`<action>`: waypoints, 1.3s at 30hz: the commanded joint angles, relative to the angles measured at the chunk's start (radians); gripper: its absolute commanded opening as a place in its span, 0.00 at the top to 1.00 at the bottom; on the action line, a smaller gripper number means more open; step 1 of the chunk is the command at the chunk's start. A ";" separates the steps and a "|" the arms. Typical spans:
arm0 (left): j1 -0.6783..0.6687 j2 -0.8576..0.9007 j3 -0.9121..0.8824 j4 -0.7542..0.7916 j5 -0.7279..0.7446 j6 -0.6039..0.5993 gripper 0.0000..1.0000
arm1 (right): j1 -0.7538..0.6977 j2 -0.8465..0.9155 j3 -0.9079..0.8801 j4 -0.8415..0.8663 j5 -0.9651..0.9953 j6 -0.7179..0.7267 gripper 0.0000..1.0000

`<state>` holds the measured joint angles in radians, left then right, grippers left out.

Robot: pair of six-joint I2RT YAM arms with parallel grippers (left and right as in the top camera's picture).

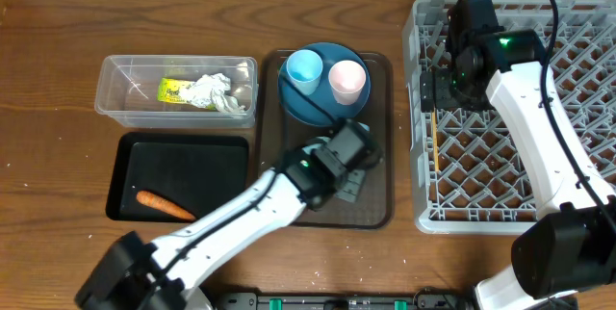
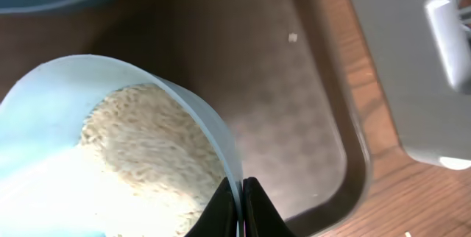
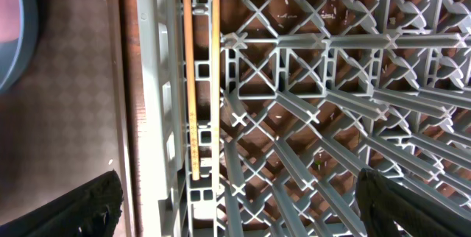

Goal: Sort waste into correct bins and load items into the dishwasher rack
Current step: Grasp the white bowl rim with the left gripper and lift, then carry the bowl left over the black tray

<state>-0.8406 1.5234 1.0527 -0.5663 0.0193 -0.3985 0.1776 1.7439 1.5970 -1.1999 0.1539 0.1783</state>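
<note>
The left gripper (image 2: 241,207) is pressed together on the rim of the light blue bowl (image 2: 37,134), one fingertip on each side of the wall. The left wrist view shows the rice (image 2: 147,149) heaped inside the bowl, with one stray grain (image 2: 292,37) on the brown serving tray (image 2: 294,119) beyond it. In the overhead view the gripper body covers the bowl, so the rice cannot be seen from above.

The right gripper (image 3: 243,207) is spread wide over the left edge of the dishwasher rack (image 3: 309,82). The right wrist view shows the chopsticks (image 3: 195,82) lying side by side in the rack's left channel (the overhead view shows them only as a thin line).

Overhead view only:
- The blue plate (image 1: 308,108) sits at the far end of the serving tray and carries the light blue cup (image 1: 304,67) and the pink cup (image 1: 347,79).
- The clear tub (image 1: 125,69), far left, holds the tissue (image 1: 217,93) and the wrapper (image 1: 173,90).
- The black tray (image 1: 202,166), near left, holds the carrot (image 1: 164,204).
</note>
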 commanded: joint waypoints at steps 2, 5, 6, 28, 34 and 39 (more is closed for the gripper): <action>0.056 -0.079 -0.009 -0.045 -0.009 0.048 0.94 | -0.006 -0.004 0.005 -0.001 0.002 0.008 0.01; 0.105 -0.129 -0.009 -0.089 -0.009 0.051 0.94 | -0.006 -0.004 0.005 -0.001 0.002 0.008 0.01; 0.128 -0.148 -0.009 -0.111 -0.009 0.050 0.94 | -0.006 -0.004 0.005 -0.001 0.003 0.008 0.01; 0.805 -0.283 -0.009 -0.306 0.465 0.323 0.94 | -0.006 -0.004 0.005 -0.001 0.002 0.008 0.01; 0.973 -0.283 -0.015 -0.348 0.622 0.433 0.94 | -0.006 -0.004 0.005 -0.001 0.003 0.008 0.01; 1.088 -0.283 -0.045 -0.353 0.754 0.497 0.94 | -0.006 -0.004 0.005 -0.001 0.002 0.008 0.01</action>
<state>0.1932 1.2476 1.0332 -0.9157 0.6304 0.0166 0.1776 1.7439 1.5970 -1.1999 0.1539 0.1783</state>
